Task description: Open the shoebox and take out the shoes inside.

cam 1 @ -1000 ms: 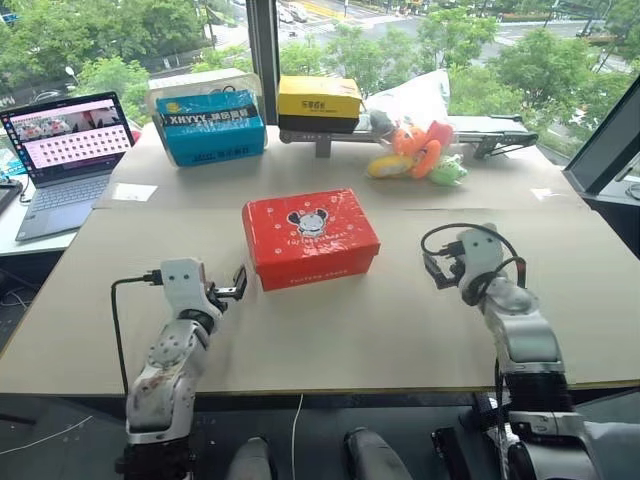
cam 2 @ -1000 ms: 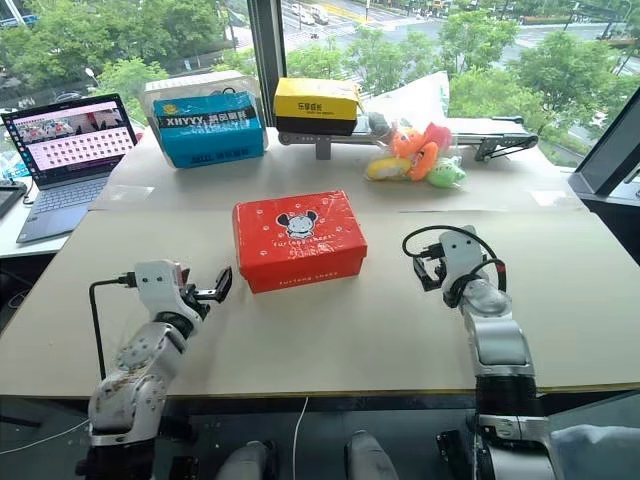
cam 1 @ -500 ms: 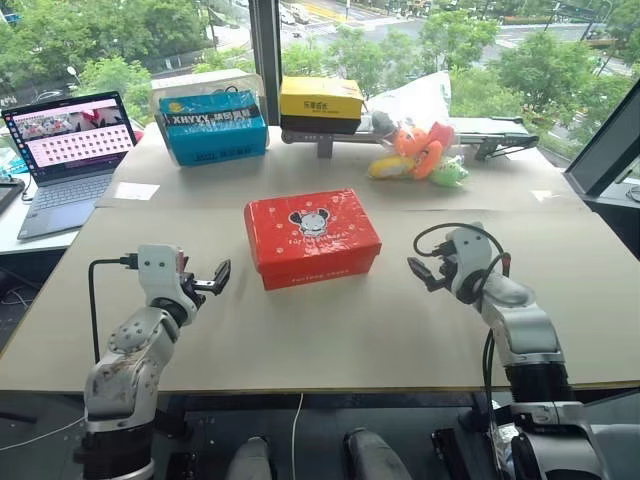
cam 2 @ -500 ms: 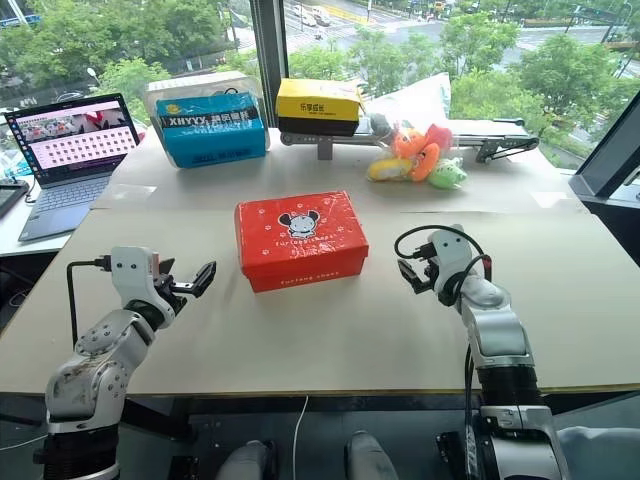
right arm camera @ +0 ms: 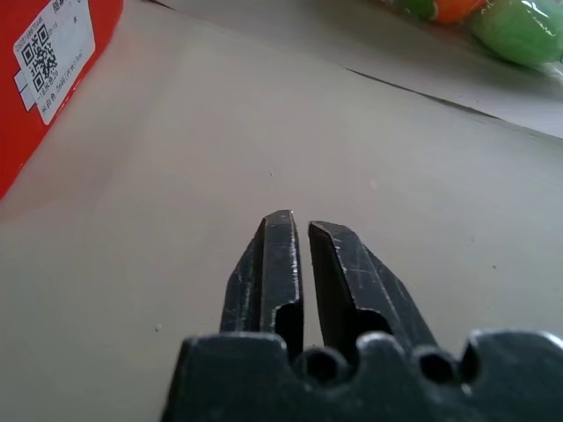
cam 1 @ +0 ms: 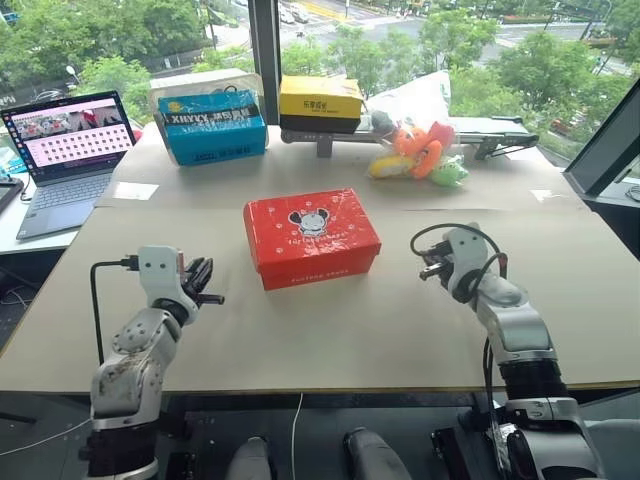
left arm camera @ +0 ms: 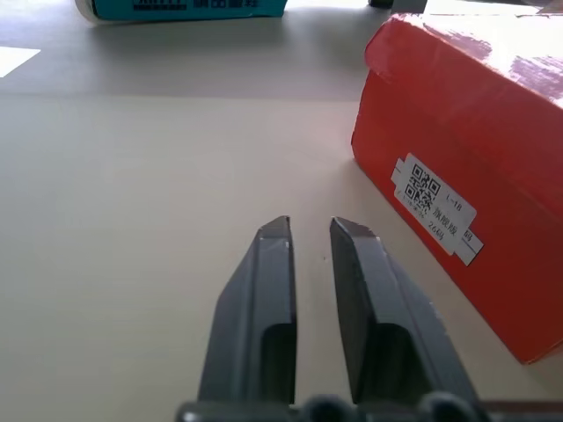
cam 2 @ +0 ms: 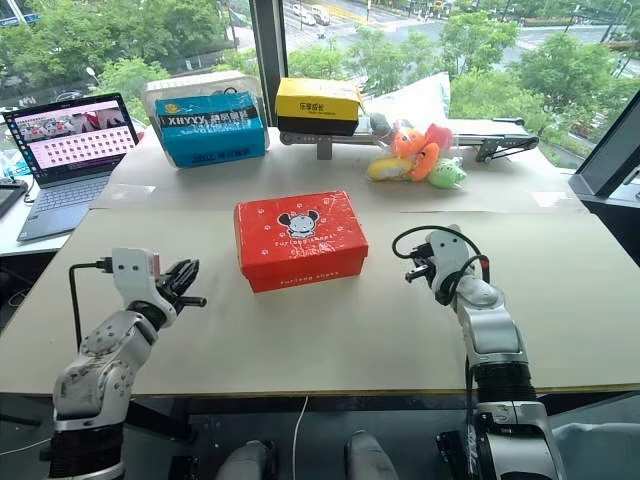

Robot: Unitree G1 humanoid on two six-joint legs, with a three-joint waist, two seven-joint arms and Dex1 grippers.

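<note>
The lidded shoebox (cam 1: 311,238) sits mid-worktop (cam 1: 380,330), bare board all round. Left tool (cam 1: 205,283) and right tool (cam 1: 428,270) flank it, both closed, empty. Wrist views reveal its end labels.

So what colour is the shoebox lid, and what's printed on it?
Red shoebox, black-and-white cartoon mouse and white paw prints; clearest in the left eye view.

blue box (cam 1: 210,127) at 11 o'clock: "XHYYY". shoebox (cam 1: 311,236) lid: mouse logo, lettering unreadable; end label (left arm camera: 436,207): QR code, "L-18". yellow-and-black box (cam 1: 320,102): text illegible.
</note>
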